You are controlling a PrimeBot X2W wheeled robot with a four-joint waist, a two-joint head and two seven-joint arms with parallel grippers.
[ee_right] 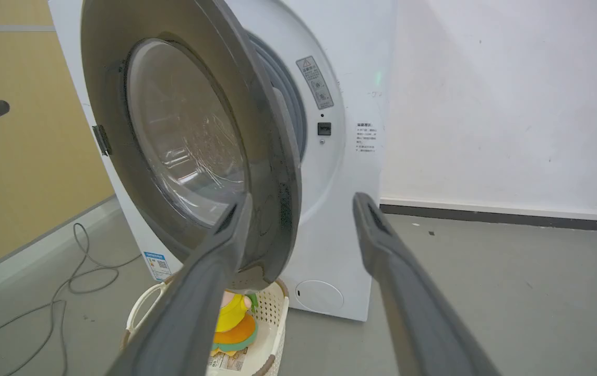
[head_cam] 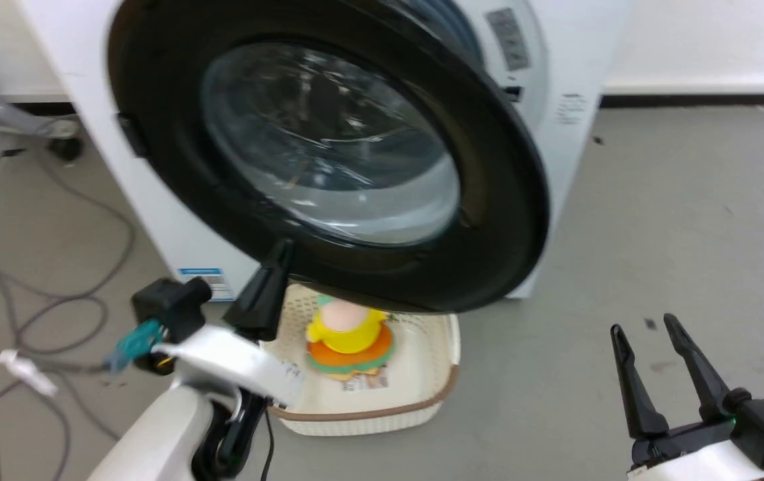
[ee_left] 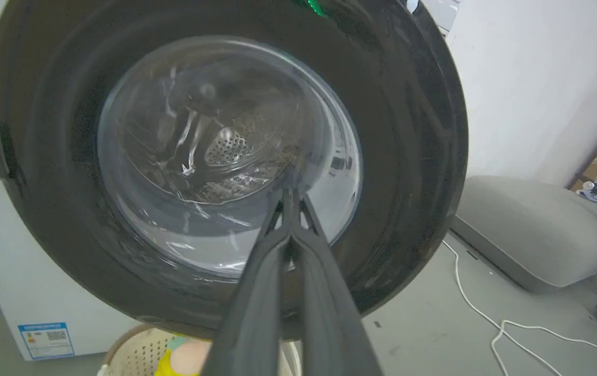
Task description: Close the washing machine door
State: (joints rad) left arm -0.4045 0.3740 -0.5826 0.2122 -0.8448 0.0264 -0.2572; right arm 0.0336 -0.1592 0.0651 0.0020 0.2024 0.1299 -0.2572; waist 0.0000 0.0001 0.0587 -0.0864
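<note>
The washing machine door (head_cam: 489, 167), a big black disc with a bulging glass bowl, stands partly swung out from the white washing machine (head_cam: 576, 60). My left gripper (head_cam: 280, 250) is shut, and its tip is in front of the lower part of the door's outer face. In the left wrist view the shut left gripper (ee_left: 288, 185) is in front of the door's bowl, not touching it. My right gripper (head_cam: 646, 327) hangs open over the floor at the lower right, apart from the machine. In the right wrist view the open right gripper (ee_right: 302, 201) points at the door (ee_right: 257, 104) and the gap behind it.
A white perforated basket (head_cam: 422, 401) holding a yellow and orange toy (head_cam: 348, 334) sits on the floor right under the door. Grey cables (head_cam: 55, 300) lie on the floor to the left. A grey cushion (ee_left: 528, 230) and a white cable (ee_left: 491, 324) lie beside the machine.
</note>
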